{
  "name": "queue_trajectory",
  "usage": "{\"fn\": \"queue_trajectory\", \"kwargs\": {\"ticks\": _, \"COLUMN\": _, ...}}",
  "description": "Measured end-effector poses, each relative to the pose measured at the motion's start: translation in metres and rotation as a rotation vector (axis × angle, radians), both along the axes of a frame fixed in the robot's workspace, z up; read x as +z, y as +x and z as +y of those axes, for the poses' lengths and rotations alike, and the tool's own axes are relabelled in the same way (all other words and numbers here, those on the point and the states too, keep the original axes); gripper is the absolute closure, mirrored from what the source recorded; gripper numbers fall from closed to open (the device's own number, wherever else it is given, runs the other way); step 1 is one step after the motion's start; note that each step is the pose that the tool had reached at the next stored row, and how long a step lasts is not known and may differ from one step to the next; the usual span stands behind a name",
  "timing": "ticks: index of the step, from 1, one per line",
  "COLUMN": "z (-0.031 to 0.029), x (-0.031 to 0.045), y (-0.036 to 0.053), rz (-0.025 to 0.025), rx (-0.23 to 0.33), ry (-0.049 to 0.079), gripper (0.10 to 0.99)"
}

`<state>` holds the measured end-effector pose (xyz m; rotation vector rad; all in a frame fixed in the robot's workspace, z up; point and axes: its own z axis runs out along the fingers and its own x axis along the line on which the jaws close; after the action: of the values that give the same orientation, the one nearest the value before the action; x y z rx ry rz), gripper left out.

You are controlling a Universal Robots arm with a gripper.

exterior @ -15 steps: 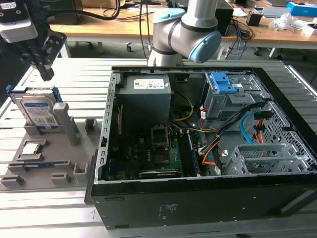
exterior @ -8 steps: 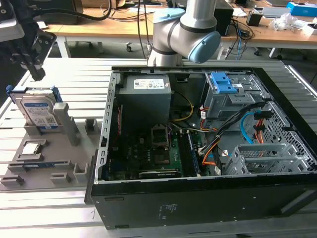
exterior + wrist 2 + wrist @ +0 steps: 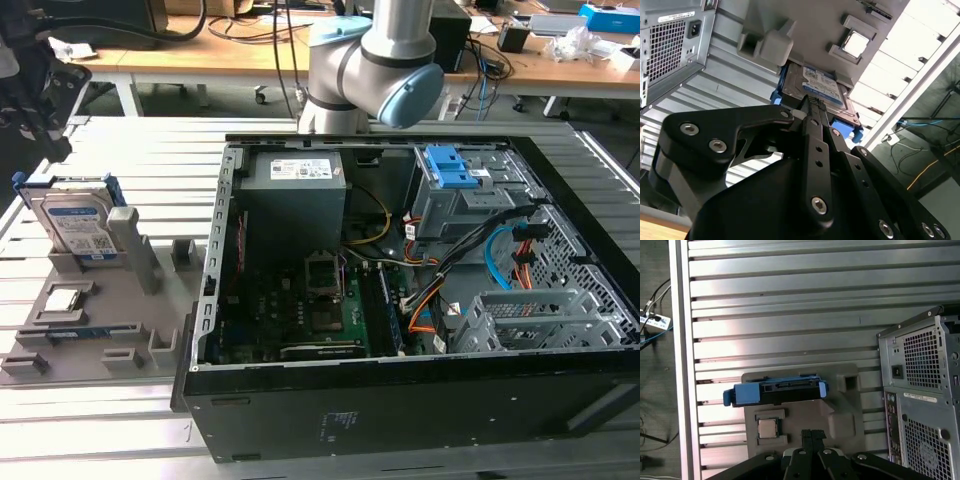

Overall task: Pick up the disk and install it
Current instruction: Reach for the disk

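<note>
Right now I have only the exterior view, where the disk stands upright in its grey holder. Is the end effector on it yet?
Observer: No. In the first wrist view the end effector sits short of the disk and holds nothing.
Operator: Open or shut?
Observer: Shut. In both wrist views its fingers meet.
Operator: What faces the holder on the computer's side?
Observer: The outer rear panel of the computer case, with vent grilles and a power socket, stands beside the holder.
</note>
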<state>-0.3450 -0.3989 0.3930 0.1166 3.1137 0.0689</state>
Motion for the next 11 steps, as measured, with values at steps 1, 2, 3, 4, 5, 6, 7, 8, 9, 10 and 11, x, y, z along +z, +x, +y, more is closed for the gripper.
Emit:
{"fn": "queue_trajectory", "kwargs": {"ticks": 1, "z": 0.0000, "x": 0.0000, "y": -0.0012, "rz": 0.0001, "rx": 0.000, "ry": 0.000, "gripper": 0.980}}
{"fn": "queue_trajectory", "kwargs": {"ticks": 2, "z": 0.0000, "x": 0.0000, "y": -0.0032, "rz": 0.0000, "rx": 0.000, "ry": 0.000, "gripper": 0.980}}
{"fn": "queue_trajectory", "kwargs": {"ticks": 3, "z": 0.0000, "x": 0.0000, "y": -0.0062, "rz": 0.0000, "rx": 0.000, "ry": 0.000, "gripper": 0.980}}
{"fn": "queue_trajectory", "kwargs": {"ticks": 4, "z": 0.0000, "x": 0.0000, "y": -0.0082, "rz": 0.0000, "rx": 0.000, "ry": 0.000, "gripper": 0.980}}
{"fn": "queue_trajectory", "kwargs": {"ticks": 5, "z": 0.0000, "x": 0.0000, "y": -0.0112, "rz": 0.0000, "rx": 0.000, "ry": 0.000, "gripper": 0.980}}
{"fn": "queue_trajectory", "kwargs": {"ticks": 6, "z": 0.0000, "x": 0.0000, "y": -0.0132, "rz": 0.0000, "rx": 0.000, "ry": 0.000, "gripper": 0.980}}
{"fn": "queue_trajectory", "kwargs": {"ticks": 7, "z": 0.0000, "x": 0.0000, "y": -0.0146, "rz": 0.0000, "rx": 0.000, "ry": 0.000, "gripper": 0.980}}
{"fn": "queue_trajectory", "kwargs": {"ticks": 8, "z": 0.0000, "x": 0.0000, "y": -0.0165, "rz": 0.0000, "rx": 0.000, "ry": 0.000, "gripper": 0.980}}
{"fn": "queue_trajectory", "kwargs": {"ticks": 9, "z": 0.0000, "x": 0.0000, "y": -0.0184, "rz": 0.0000, "rx": 0.000, "ry": 0.000, "gripper": 0.980}}
{"fn": "queue_trajectory", "kwargs": {"ticks": 10, "z": 0.0000, "x": 0.0000, "y": -0.0209, "rz": 0.0000, "rx": 0.000, "ry": 0.000, "gripper": 0.980}}
{"fn": "queue_trajectory", "kwargs": {"ticks": 11, "z": 0.0000, "x": 0.0000, "y": -0.0229, "rz": 0.0000, "rx": 0.000, "ry": 0.000, "gripper": 0.980}}
